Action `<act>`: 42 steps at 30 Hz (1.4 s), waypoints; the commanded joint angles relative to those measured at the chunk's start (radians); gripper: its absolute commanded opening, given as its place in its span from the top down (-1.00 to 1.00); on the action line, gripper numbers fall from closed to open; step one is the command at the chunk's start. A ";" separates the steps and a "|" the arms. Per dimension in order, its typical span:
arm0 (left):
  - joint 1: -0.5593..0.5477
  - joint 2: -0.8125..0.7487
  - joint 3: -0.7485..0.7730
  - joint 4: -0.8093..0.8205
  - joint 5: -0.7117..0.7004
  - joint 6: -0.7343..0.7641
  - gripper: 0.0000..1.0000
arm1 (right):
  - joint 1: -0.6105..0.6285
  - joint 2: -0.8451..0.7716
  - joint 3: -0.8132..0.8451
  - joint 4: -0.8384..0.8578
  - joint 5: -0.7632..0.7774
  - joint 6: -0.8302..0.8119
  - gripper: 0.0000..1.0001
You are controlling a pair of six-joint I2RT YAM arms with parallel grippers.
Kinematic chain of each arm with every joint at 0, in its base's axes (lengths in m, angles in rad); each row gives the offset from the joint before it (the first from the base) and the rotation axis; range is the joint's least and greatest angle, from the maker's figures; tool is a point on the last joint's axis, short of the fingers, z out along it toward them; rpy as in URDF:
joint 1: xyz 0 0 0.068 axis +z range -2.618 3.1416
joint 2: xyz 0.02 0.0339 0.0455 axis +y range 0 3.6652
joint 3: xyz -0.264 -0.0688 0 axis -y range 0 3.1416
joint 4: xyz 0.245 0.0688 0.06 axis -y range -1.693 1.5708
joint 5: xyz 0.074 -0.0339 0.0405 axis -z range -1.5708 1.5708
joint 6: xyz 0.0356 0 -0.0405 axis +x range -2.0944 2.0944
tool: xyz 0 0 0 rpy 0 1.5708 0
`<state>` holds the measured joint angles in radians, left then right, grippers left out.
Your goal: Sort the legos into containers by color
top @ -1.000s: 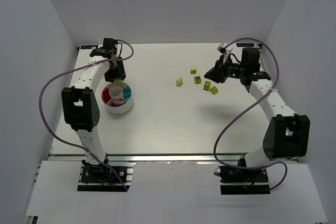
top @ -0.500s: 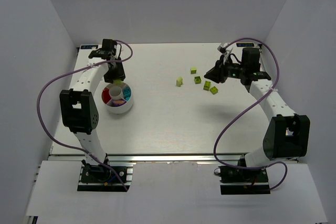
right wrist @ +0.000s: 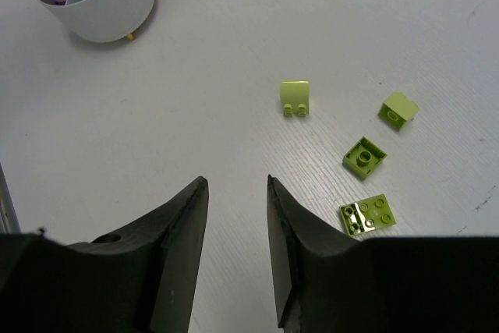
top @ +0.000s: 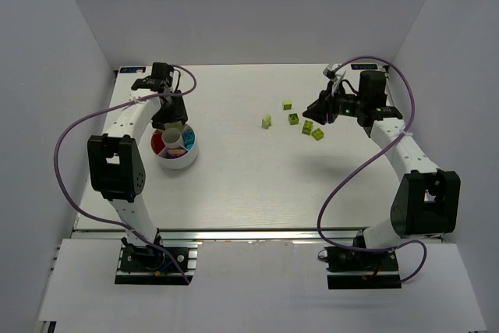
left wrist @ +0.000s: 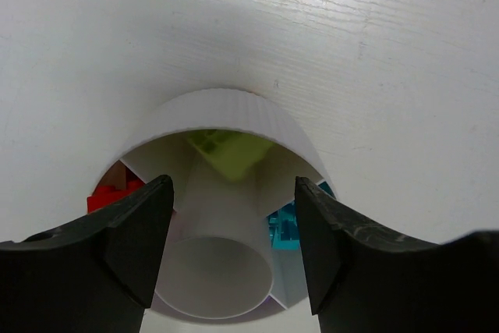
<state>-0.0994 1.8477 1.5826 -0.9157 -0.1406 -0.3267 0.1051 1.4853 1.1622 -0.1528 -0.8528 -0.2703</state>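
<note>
Your left claw [left wrist: 230, 193] hangs directly over the white dish [left wrist: 210, 103]. Its two fingers are spread apart with nothing between them, one tip over each side of the dish. Inside, a lime brick [left wrist: 234, 154] lies in the wedge beyond the dish's round centre cup [left wrist: 214, 274]. Red bricks [left wrist: 109, 189] show in the wedge to the left of the cup, partly behind a finger. Teal bricks [left wrist: 284, 228] show in the wedge to its right.

From above you can see the dish standing on the table [top: 234, 185], with the left claw just over its far rim.

Your right claw [right wrist: 235, 185] is well apart from the dish, out to its right. Its fingers are parted by a narrow gap and hold nothing, with bare table below them. Five loose lime bricks [top: 294, 119] lie scattered on the table, far to the right of the dish and close to the right claw. None of them touches the dish. The right wrist view shows four of them. One brick [right wrist: 295, 99] lies nearest the dish, and the other three sit further from it, none touching another.
</note>
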 commanded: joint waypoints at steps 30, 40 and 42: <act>-0.373 0.086 0.154 0.388 0.213 -0.490 -0.59 | -0.019 0.060 0.024 -0.028 0.324 -0.104 -0.79; -0.441 0.352 0.432 0.149 0.021 -0.827 -0.75 | -0.033 0.015 -0.044 -0.005 0.284 -0.121 -0.44; -0.445 0.375 0.435 0.156 0.029 -0.868 -0.76 | -0.035 0.003 -0.056 0.015 0.284 -0.115 -0.44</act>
<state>-0.5335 2.2238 1.9720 -0.7162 -0.0654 -1.0641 0.0788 1.5311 1.1225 -0.1802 -0.5499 -0.3782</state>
